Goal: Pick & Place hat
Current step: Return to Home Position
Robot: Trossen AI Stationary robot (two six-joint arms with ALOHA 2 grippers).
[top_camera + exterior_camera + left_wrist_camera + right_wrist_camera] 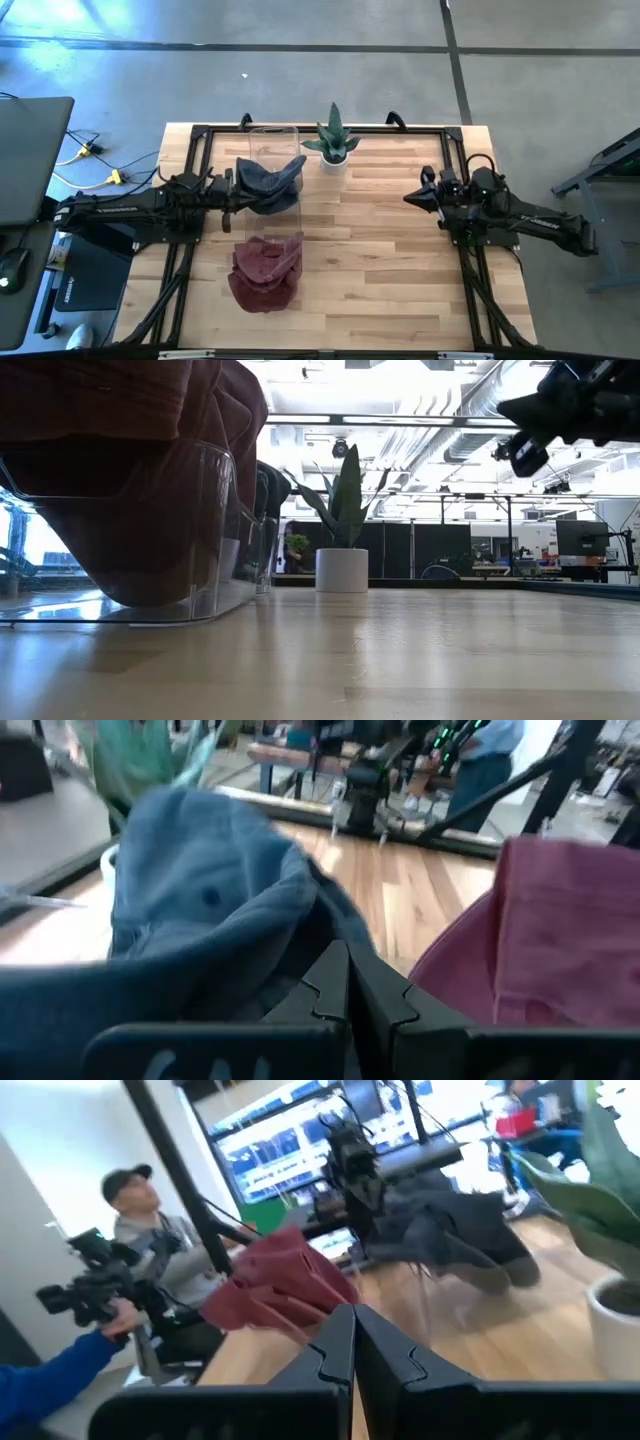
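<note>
The potted plant (334, 140) stands at the table's (400, 290) far edge. Just left of it sits the far bin (272, 133), one cap (270, 182) heaped in it — the near bin (222, 575), holding a second cap (265, 270), lies left of the plant too, toward the front edge.

Readable text: none in any view.
left arm (120, 208): pale lettering along its dark link, by the worktop's left edge; too small to make out.
right arm (540, 214): a similar pale mark on its link, by the worktop's right edge; also too small.
left gripper (345, 960): pale shapes on its dark base, too blurred to read.
black case (85, 280): on the floor off the worktop's left edge, with a white mark that is illegible.
screens (275, 1142): in the room beyond the worktop, showing bright lines with no legible words.
</note>
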